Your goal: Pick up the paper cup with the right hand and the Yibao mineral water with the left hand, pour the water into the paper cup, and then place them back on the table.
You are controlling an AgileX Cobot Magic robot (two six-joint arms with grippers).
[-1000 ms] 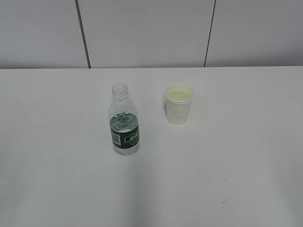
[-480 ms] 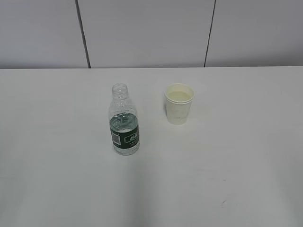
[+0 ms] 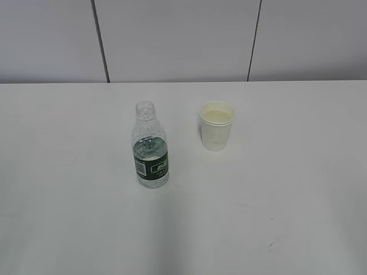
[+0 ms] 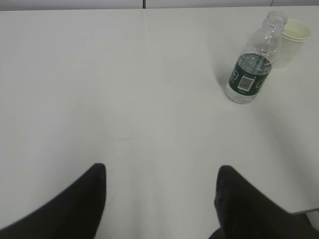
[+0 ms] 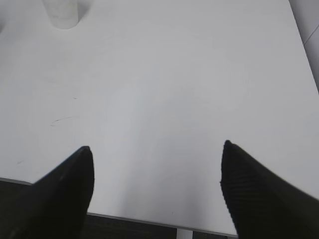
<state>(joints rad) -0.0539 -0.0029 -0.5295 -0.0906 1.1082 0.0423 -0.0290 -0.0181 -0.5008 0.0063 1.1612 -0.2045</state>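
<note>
In the outside view, the small clear ribbed plastic bottle with the dark green label (image 3: 151, 146) stands up straight, a bit left of the middle of the frame, on the big plain white table (image 3: 275, 217). It has no cap on top. There is clear water (image 3: 150, 150) inside it, up to about the top of the label. The small cream-white paper cup (image 3: 217, 125) stands just right of the middle, a little higher in the frame than the bottle. The two are near each other but not touching. The inside of the cup looks pale yellow, and I cannot tell if anything is in it.

My left black gripper (image 4: 160, 185) is at the bottom of my left wrist view. Its two fingers are spread wide and hold nothing. The bottle (image 4: 250, 65) is far off in the upper right of that frame, with the cup (image 4: 293, 42) right behind it.

My right black gripper (image 5: 157, 164) is at the bottom of my right wrist view, fingers spread wide too, with nothing between them. The bottom of the cup (image 5: 61, 12) peeks in at the upper left corner there.
</note>
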